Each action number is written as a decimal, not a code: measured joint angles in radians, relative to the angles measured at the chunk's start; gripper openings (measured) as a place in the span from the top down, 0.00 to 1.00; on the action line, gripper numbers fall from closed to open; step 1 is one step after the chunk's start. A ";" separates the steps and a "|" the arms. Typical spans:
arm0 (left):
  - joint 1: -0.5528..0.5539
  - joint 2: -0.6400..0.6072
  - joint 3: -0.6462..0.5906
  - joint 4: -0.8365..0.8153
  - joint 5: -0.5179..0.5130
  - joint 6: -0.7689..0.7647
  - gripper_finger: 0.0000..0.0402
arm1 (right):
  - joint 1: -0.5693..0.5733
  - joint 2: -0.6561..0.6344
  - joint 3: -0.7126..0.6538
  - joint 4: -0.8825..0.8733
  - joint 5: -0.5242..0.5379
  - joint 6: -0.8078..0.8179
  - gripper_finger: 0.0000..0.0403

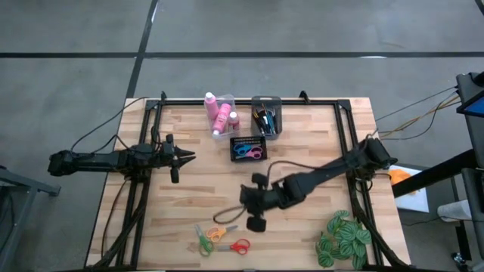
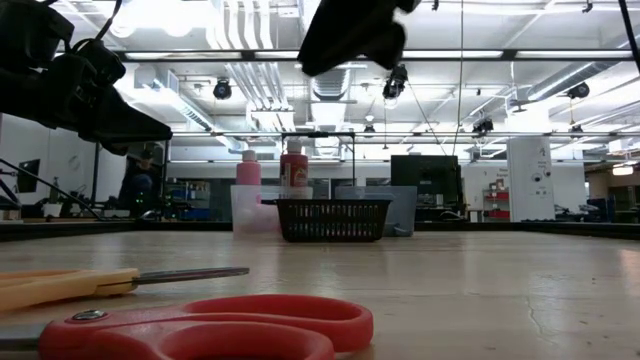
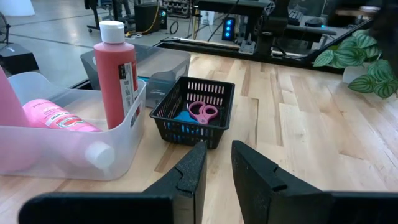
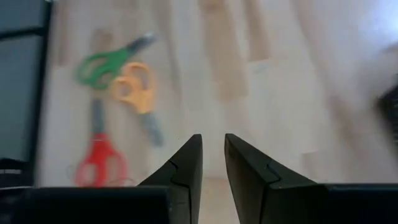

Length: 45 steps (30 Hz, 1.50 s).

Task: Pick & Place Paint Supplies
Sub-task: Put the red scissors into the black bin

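Waiting at the left middle of the high view, the left gripper (image 1: pixel 184 157) is hanging over bare wood with its fingers nearly closed and holding nothing. In the upper centre of that view, the pink bottles (image 1: pixel 217 112) are sitting in a clear bin (image 1: pixel 224 128), the black basket (image 1: pixel 247 149) below them is holding pink and blue scissors (image 1: pixel 248 152), and a grey bin (image 1: pixel 267 117) to the right is holding paintbrushes (image 1: pixel 265 119).

In the lower centre, three loose scissors are lying close together: green scissors (image 1: pixel 203 240), orange scissors (image 1: pixel 218 233) overlapping them, and red scissors (image 1: pixel 239 245) just beside. The right gripper (image 1: pixel 255 219) is hovering just to their upper right, its jaws only slightly parted and empty.

The risk, as I judge it, is coming from that crowding: fingers this narrow are likely to skate off a flat handle, or to be catching the orange pair while dragging the green one along. A low approach could also be nudging the red scissors toward the near table edge (image 1: pixel 249 266). The plant (image 1: pixel 344 238) at lower right is standing well clear.
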State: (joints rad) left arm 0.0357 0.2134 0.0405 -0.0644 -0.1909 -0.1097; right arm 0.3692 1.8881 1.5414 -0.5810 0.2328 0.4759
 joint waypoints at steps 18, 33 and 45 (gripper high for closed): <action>0.000 0.002 0.000 0.000 0.000 0.000 0.80 | 0.264 0.206 0.017 0.145 0.136 0.462 0.83; 0.000 0.006 0.000 0.000 0.000 0.000 0.80 | 0.268 0.428 0.220 -0.003 0.168 0.441 0.83; 0.000 0.006 0.000 0.000 0.000 0.000 0.80 | 0.268 0.465 0.251 -0.039 0.184 0.441 0.83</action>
State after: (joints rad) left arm 0.0357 0.2199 0.0405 -0.0647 -0.1907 -0.1097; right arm 0.6369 2.3535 1.7920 -0.6205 0.4171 0.9165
